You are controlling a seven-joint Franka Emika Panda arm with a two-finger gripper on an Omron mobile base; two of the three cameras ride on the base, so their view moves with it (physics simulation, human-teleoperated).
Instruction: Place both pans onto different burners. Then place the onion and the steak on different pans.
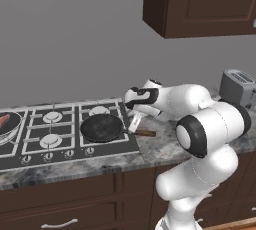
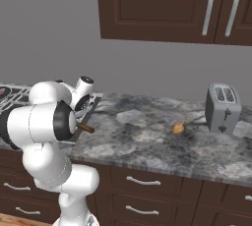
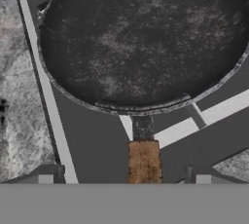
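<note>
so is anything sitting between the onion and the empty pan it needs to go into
Nothing visible does. The onion lies on bare counter left of the toaster; the empty pan sits on the hob's right side, with only the arm nearby.

A black pan (image 1: 102, 127) with a brown handle (image 1: 145, 133), red-pink steak (image 1: 3, 121), tan-orange onion (image 2: 178, 128), grey-mottled counter (image 2: 147, 136).
</note>
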